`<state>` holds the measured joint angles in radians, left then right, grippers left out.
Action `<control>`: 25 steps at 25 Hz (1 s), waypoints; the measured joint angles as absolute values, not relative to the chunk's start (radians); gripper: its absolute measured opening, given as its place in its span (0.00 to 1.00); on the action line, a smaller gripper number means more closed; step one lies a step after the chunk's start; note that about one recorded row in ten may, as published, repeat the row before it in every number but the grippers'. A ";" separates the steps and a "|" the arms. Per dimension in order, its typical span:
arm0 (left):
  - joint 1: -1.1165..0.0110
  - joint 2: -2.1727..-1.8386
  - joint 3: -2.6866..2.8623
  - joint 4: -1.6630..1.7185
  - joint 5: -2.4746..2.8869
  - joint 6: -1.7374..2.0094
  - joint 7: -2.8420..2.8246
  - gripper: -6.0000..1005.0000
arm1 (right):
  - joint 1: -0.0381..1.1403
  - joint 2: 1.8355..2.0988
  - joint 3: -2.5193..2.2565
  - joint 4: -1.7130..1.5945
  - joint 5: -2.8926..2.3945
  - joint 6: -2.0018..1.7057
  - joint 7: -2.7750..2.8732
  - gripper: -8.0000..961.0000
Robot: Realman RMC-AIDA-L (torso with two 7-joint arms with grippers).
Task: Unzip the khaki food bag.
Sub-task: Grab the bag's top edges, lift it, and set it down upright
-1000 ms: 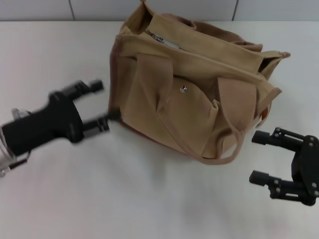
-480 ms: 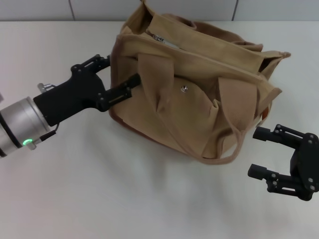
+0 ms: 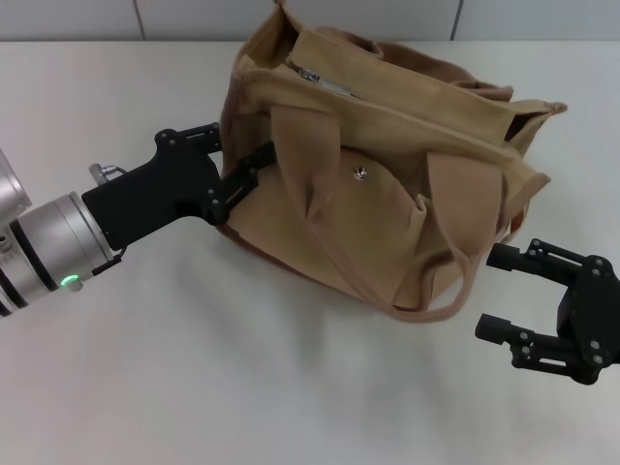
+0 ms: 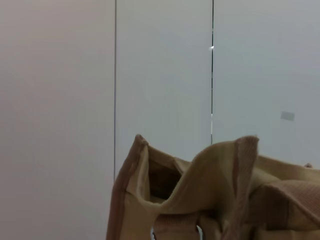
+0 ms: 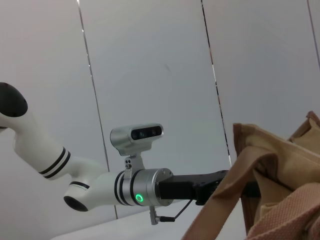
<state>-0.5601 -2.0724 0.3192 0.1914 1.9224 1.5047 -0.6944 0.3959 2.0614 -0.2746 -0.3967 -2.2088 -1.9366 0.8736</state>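
Left gripper (image 3: 235, 158) closing on the khaki food bag (image 3: 387, 165), apparently touching; right gripper (image 3: 504, 293) hovers beside it, fingers apart.

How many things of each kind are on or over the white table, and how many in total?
Khaki food bag: 1
Grippers: 2, the left gripper at the bag's end, the right gripper open near the bag's other end
Total: 3

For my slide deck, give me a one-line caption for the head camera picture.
Left hand closing on the end of the khaki food bag; right hand open beside its other end, zipper mostly closed.
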 joint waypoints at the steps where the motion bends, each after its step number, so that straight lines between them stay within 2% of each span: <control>1: -0.559 -2.072 0.319 0.188 1.920 1.505 -0.688 0.42 | 0.396 2.062 -0.275 -0.396 -2.209 -1.936 0.874 0.79; 12: -0.505 -2.071 0.319 0.187 1.767 1.544 -0.607 0.06 | 0.397 2.064 -0.275 -0.396 -2.209 -1.925 0.874 0.78; 18: -0.463 -2.064 0.320 0.223 1.585 1.684 -0.605 0.06 | 0.403 2.063 -0.273 -0.387 -2.198 -1.910 0.874 0.78; 25: -0.487 -2.075 0.530 0.152 1.595 1.728 -0.384 0.06 | 0.390 2.067 -0.273 -0.341 -2.078 -1.878 0.874 0.78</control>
<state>-0.4867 -2.0750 0.5297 0.1517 1.5953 1.7279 -0.3839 0.3901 2.0671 -0.2730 -0.3409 -2.0775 -1.8783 0.8743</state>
